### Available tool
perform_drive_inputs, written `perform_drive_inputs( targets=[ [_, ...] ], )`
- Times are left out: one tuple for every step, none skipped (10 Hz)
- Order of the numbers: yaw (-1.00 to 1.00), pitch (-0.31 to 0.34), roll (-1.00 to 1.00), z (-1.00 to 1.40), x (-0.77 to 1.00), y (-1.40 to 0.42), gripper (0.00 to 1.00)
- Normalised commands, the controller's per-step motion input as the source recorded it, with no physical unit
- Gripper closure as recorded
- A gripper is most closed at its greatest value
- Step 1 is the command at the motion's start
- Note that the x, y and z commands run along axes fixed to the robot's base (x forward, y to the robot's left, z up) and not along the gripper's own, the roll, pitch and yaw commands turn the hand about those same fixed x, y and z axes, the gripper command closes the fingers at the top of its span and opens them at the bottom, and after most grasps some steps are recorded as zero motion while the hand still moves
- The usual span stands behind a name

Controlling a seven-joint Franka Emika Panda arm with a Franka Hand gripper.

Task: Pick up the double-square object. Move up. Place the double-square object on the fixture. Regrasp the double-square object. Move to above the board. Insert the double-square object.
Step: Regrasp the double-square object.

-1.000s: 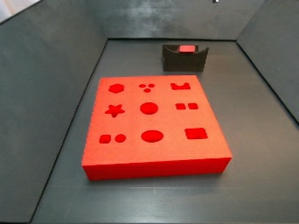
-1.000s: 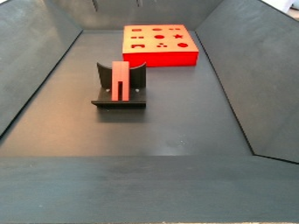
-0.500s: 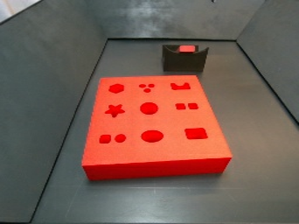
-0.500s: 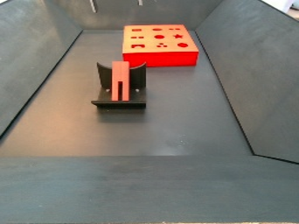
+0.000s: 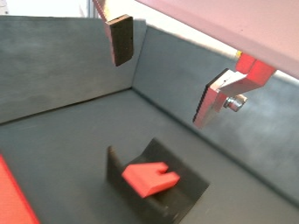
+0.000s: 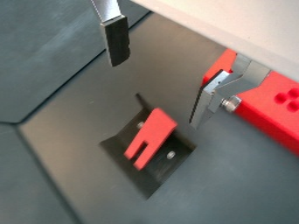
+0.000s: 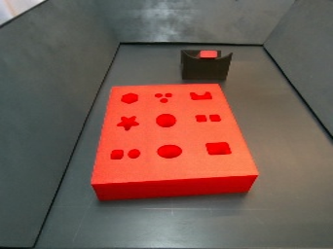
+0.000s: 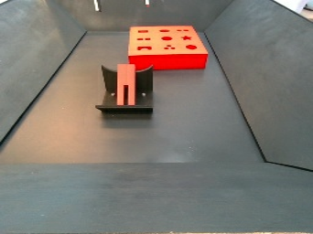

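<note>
Tool (image 6: 158, 74): jaws spread wide, empty, raised above the fixture (image 6: 149, 156). Double-square object (image 6: 149, 138): leaning in the fixture, below and between the fingers (image 6: 114, 39), apparently untouched. Board (image 7: 169, 138): on the floor, well apart. No legible markings.

Readable text, labels, numbers: none on board (image 7: 169, 136), fixture (image 8: 124, 90), block (image 6: 149, 138) or gripper (image 6: 163, 83), fingers apart above the fixture.

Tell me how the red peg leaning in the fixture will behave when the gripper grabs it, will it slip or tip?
The peg looks rigid with flat faces, so the open gripper above should clamp it firmly. It leans on the fixture, so an off-centre touch might shift it. It is probably light, being small.
</note>
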Motion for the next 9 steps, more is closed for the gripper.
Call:
perform_drive_inputs(
  targets=[
    [0.02,-0.018,1.0,0.0,0.01,-0.02,0.0],
    [0.02,-0.005,1.0,-0.01,0.03,-0.02,0.0],
    [0.02,0.012,1.0,0.0,0.04,-0.03,0.0],
    [0.02,0.031,1.0,-0.01,0.05,-0.03,0.0],
    [0.03,0.047,1.0,-0.01,0.06,-0.03,0.0],
    [0.04,0.089,1.0,-0.01,0.07,-0.03,0.0],
    [0.05,0.113,0.84,-0.01,0.08,-0.04,0.0],
    [0.08,0.132,0.57,-0.01,0.09,-0.04,0.0],
    [0.09,0.134,0.44,-0.02,0.1,-0.04,0.0]
  ],
)
